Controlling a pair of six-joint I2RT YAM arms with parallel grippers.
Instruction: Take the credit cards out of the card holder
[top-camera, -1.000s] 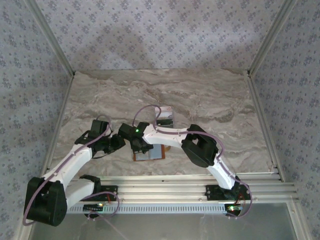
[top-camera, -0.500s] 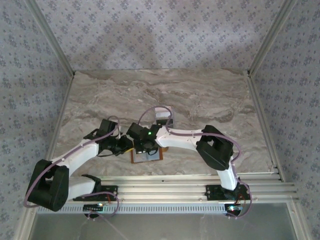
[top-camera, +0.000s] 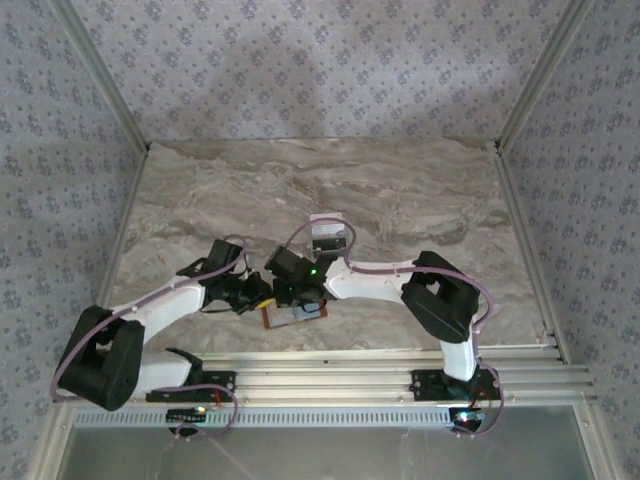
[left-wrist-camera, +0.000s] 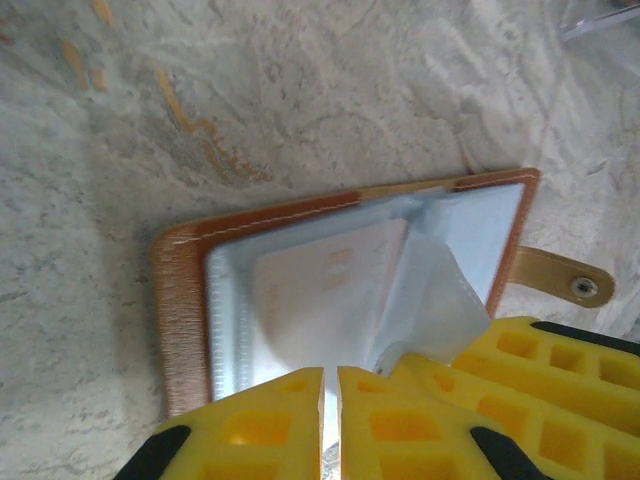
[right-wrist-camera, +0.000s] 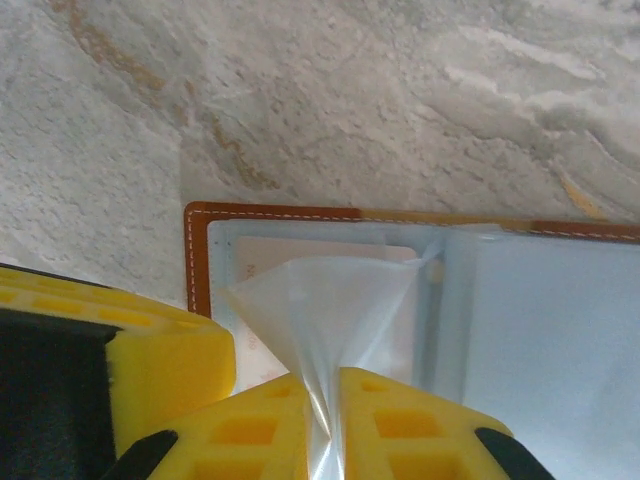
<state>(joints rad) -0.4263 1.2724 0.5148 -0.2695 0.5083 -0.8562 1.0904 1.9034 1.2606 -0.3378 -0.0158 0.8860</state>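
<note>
The card holder (left-wrist-camera: 180, 300) is seen lying open and flat on the worktop (left-wrist-camera: 300, 90), directly ahead of and beneath both end effectors, which are set close together over its near edge. The left end effector (left-wrist-camera: 330, 388) is pressed almost together, with only a thin pale strip in the slit between its pads. Whether that strip is a card edge or sleeve film cannot be told. The right end effector (right-wrist-camera: 325, 398), just to the right of the left one, is pinched on a clear sleeve (right-wrist-camera: 320, 300), which is held up in a taut fan above the pocket below. A whitish-pink card (left-wrist-camera: 325, 285) is lodged in that pocket under the lifted film, immediately forward of the left fingertips. Its long axis is judged to run roughly along the left end effector's reach, across the open holder's own long axis, though its near edge is hidden by the pads. The side tab (left-wrist-camera: 562, 280) is found off to the forward right. The left end effector is judged the nearer to the card, so withdrawal is best expected from that side while the sleeve is kept clear by the right — a slip of the film could let the pocket close. The card's removal is judged not yet done.
</note>
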